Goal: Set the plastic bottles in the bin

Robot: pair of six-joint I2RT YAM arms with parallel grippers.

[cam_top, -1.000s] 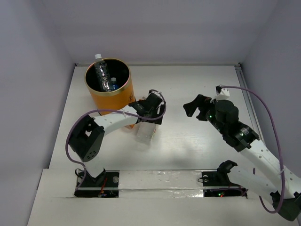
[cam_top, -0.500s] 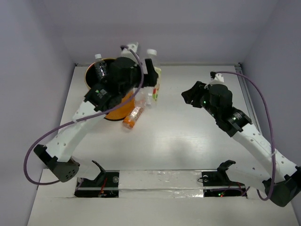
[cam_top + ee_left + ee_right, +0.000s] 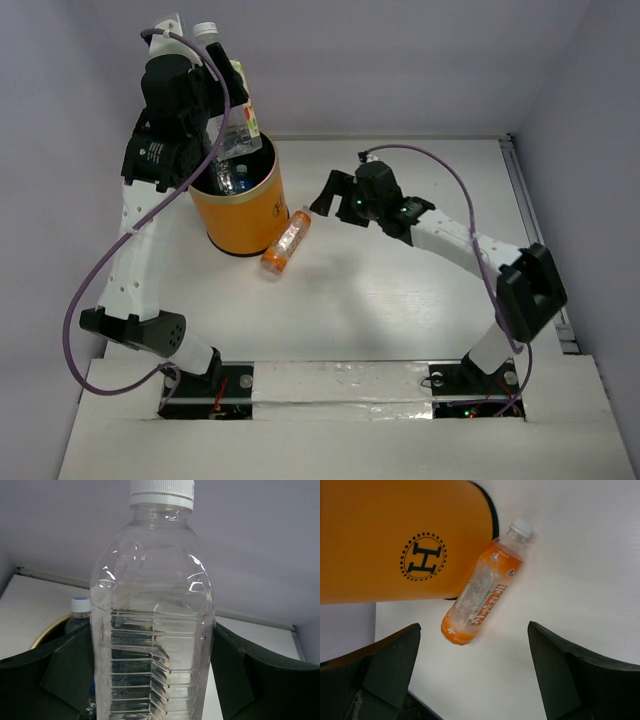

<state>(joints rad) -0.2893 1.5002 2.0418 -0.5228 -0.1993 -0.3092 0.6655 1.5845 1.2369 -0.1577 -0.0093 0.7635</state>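
The left fingers [image 3: 70, 672] pinch a clear bottle [image 3: 152, 605] upright by its ribbed body, raised above the far rim of the orange bin [image 3: 240, 215]. Inside the bin are two more bottles [image 3: 228, 178], one blue-capped. The right fingers [image 3: 555, 675] hang spread wide over the desk [image 3: 400, 290], near an orange bottle [image 3: 482, 597] lying on its side against the bin's wall.

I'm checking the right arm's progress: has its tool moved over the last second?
Yes. In the top view the right tool has swung left, and it is now much nearer the bin and the orange bottle lying beside it.
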